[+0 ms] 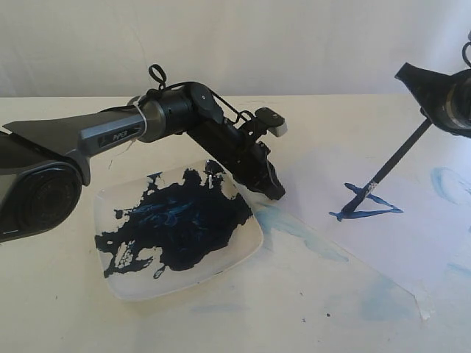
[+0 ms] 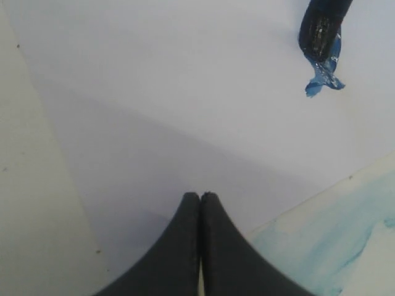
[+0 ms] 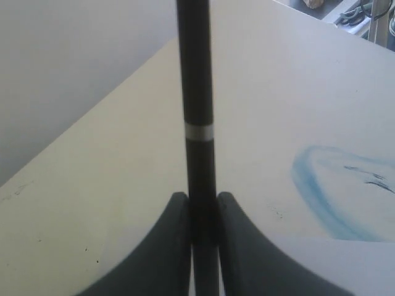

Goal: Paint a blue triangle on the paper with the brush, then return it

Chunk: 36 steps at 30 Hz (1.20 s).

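A long flat dark-blue triangle [image 1: 368, 209] is painted on the pale lavender paper [image 1: 338, 235]. The black brush [image 1: 394, 165] leans down to it, its bristle tip touching the triangle's thick left corner. My right gripper [image 3: 202, 198] is shut on the brush handle [image 3: 199, 92] below the silver band; in the exterior view it sits at the upper right. My left gripper [image 2: 200, 196] is shut with nothing in it, its tips held above the paper [image 2: 154, 92] near that sheet's left edge. The wet brush tip [image 2: 321, 46] shows far off in the left wrist view.
A square white plate [image 1: 246, 250] smeared with dark blue paint lies left of the paper, under the left arm. Pale light-blue smears mark the table [image 1: 294, 224] around the paper. The table's front edge lies near.
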Each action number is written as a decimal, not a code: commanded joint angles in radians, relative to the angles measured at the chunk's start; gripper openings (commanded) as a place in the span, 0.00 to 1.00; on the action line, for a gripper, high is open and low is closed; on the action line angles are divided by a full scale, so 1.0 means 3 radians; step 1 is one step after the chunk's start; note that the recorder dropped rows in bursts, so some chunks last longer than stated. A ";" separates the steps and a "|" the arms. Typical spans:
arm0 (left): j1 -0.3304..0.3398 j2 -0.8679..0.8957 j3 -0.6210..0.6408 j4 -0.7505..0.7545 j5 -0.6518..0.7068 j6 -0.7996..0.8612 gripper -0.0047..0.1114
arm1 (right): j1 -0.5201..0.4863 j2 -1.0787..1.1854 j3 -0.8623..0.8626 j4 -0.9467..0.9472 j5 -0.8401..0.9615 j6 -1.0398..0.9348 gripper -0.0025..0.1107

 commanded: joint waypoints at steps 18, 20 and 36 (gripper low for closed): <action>0.0003 -0.0004 -0.0002 -0.0018 0.0146 -0.0009 0.04 | -0.0010 0.0149 -0.0287 -0.0151 0.0169 0.0025 0.02; 0.0003 -0.0004 -0.0002 -0.0018 0.0146 -0.0009 0.04 | -0.0010 0.0149 -0.0309 -0.0188 0.0169 0.0025 0.02; 0.0003 -0.0004 -0.0002 -0.0018 0.0146 -0.0009 0.04 | -0.0010 0.0371 -0.0466 -0.0194 0.0172 0.0025 0.02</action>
